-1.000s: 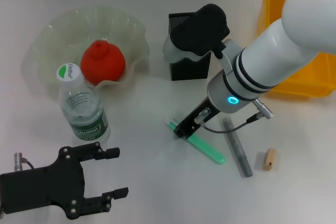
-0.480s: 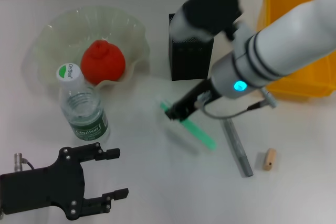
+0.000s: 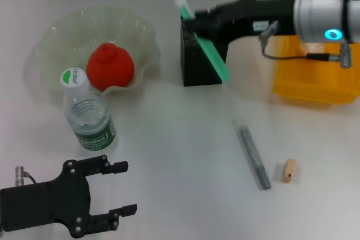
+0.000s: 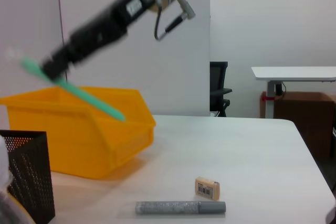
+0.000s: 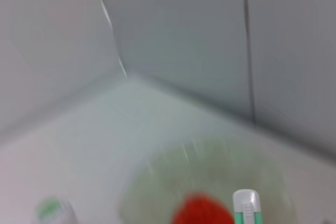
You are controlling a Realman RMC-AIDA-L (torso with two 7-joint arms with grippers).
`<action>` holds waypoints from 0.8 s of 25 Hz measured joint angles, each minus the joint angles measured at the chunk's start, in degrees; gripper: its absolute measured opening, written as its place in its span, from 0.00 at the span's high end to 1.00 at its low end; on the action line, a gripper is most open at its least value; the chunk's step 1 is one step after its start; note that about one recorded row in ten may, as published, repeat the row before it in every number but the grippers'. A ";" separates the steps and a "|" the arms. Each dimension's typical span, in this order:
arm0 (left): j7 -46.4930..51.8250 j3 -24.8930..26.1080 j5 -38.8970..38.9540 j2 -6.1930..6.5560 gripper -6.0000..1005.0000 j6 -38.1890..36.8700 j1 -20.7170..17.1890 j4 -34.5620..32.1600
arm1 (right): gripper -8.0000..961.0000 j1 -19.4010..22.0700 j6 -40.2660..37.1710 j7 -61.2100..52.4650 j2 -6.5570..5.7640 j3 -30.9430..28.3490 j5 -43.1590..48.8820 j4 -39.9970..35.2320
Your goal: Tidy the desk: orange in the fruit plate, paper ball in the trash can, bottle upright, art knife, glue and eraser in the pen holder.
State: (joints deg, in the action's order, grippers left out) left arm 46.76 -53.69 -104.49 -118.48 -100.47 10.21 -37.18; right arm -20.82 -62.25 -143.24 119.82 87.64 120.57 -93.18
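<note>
- The right gripper (image 3: pixel 197 26) hangs in the air over the pen holder (image 3: pixel 202 66), its fingers clamped on a green art knife (image 3: pixel 208 49) near the knife's white upper end; the blade end slants down across the holder's front wall.
- In the left wrist view the art knife (image 4: pixel 73 90) sits clear above the mesh rim of the pen holder (image 4: pixel 26 177), tilted, with open air between the two.
- The trash can (image 3: pixel 315 77) stands just beside the pen holder on the robot's right, near the table's far edge.
- The orange (image 3: pixel 109 67) lies inside the fruit plate (image 3: pixel 62 32), whose ruffled rim stands near the pen holder with a bare strip of table between them.
- The bottle (image 3: pixel 87 113) stands upright, just in front of the plate's rim.
- A grey glue stick (image 3: pixel 253 157) and the eraser (image 3: pixel 288 171) lie flat on open table, near each other but apart, with free room on all sides.
- The left gripper (image 3: pixel 115 186) hangs in the air over the near edge of the table, fingers spread apart and holding nothing.
</note>
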 joint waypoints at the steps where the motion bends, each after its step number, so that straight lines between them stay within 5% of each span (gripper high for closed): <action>1: 0.00 0.01 -0.28 0.00 0.30 0.04 0.05 0.00 | 0.81 1.17 2.08 4.70 -0.05 -0.57 -4.71 0.87; 5: 0.00 0.01 -0.64 0.00 0.30 0.05 0.16 0.07 | 0.81 4.27 9.43 25.49 -0.26 -1.37 -23.05 7.41; 6: 0.00 0.01 -0.95 0.00 0.30 0.07 0.30 0.24 | 0.81 4.35 11.55 38.17 -0.25 -1.92 -33.66 13.66; 7: 0.00 0.01 -1.05 0.00 0.30 0.09 0.36 0.32 | 0.81 4.35 11.55 38.17 -0.25 -1.92 -33.66 13.66; 8: 0.00 0.01 -1.05 0.00 0.30 0.09 0.36 0.32 | 0.81 3.04 12.04 53.39 -0.24 -2.66 -47.27 22.52; 10: 0.00 0.01 -1.08 0.00 0.30 0.14 0.55 0.55 | 0.80 2.05 11.69 60.73 -0.25 -2.92 -54.14 26.85; 11: 0.00 0.01 -1.08 0.00 0.30 0.22 0.64 0.63 | 0.80 -0.74 10.11 71.79 -0.40 -3.13 -65.57 36.01; 12: 0.00 0.01 -1.08 0.00 0.30 0.30 0.71 0.67 | 0.79 -0.74 10.11 71.79 -0.40 -3.13 -65.57 36.01; 13: 0.00 0.01 -1.10 -0.02 0.30 0.45 0.80 0.70 | 0.79 -4.04 8.03 79.53 -0.47 -3.46 -73.39 44.23; 20: 0.00 -0.01 -1.16 -0.08 0.30 0.66 0.97 1.02 | 0.77 -12.52 6.27 86.31 -0.40 -4.35 -76.70 60.12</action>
State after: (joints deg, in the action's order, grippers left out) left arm 46.76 -53.71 -105.65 -118.56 -99.81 11.18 -36.15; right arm -33.34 -55.98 -56.92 119.42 83.29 43.87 -33.06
